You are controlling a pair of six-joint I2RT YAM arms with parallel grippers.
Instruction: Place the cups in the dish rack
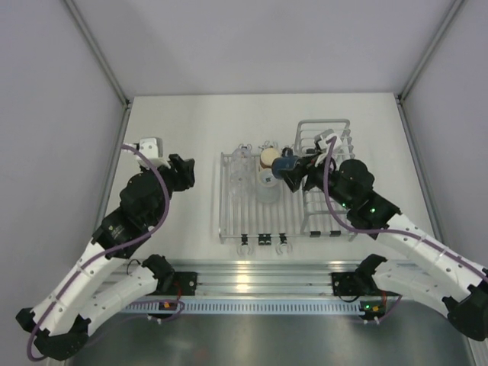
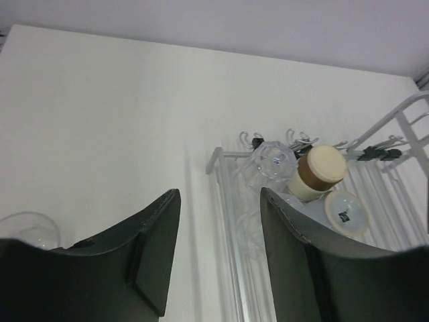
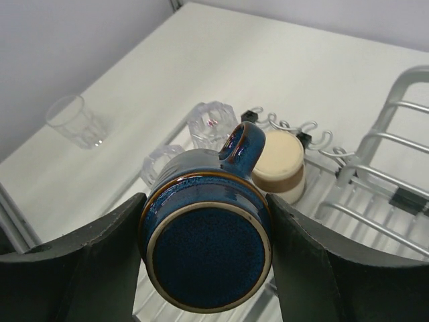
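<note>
Closest to us in the right wrist view is the dark blue mug (image 3: 208, 248), its speckled base turned toward the lens and its handle pointing up and away. The right jaws are pressed against its two sides and hold it tipped over the dish rack (image 1: 226, 221), above the far right part of the flat section and next to the taller basket part. Just beyond the mug, the tan-and-brown cup (image 2: 316, 173) stands upside down on the bars, with the clear cup (image 2: 273, 159) close on its left, near the rack's hooks. The pale blue cup (image 2: 345, 211) sits just beside the tan one, and its base carries a small dark mark too small for us to read. The clear cup's base has a tiny mark that is equally illegible. A second clear cup (image 3: 74, 121) stands upright on the white surface (image 1: 175, 122), well apart from the rack. The left jaws are partly open with nothing between them, above bare surface to the left of the rack, near that second clear cup.
</note>
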